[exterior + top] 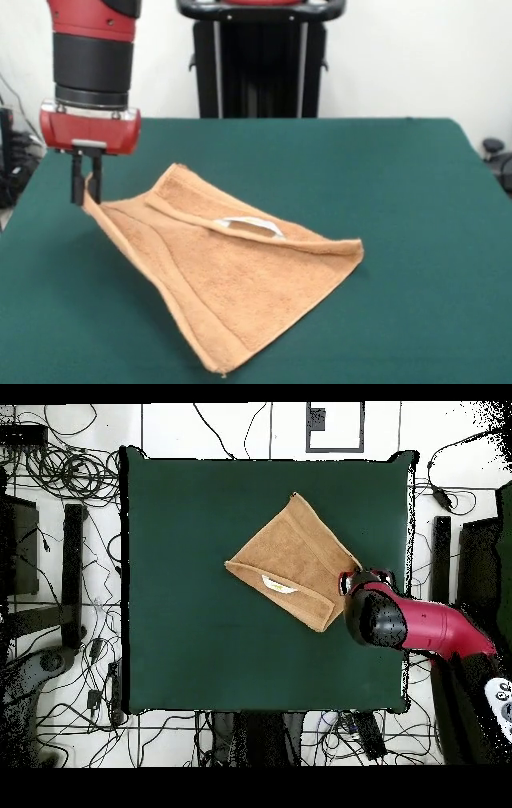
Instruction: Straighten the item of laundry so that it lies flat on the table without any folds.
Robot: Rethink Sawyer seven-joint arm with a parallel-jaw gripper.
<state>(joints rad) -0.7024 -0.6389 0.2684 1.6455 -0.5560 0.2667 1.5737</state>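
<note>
The orange-tan towel (232, 276) lies on the dark green table (400, 208), partly folded: one edge is turned over itself along the far side, with a small white tag (252, 225) showing at the fold. My gripper (86, 192) is shut on the towel's left corner and holds it raised above the table, so that edge slopes down to the cloth. In the overhead view the towel (290, 559) is a folded wedge, and the red arm (400, 622) covers the gripper and the held corner.
The robot's black pedestal (260, 60) stands at the table's far side. Cables and stands (70, 574) lie on the floor around the table. Bare green top (180, 624) lies all round the towel.
</note>
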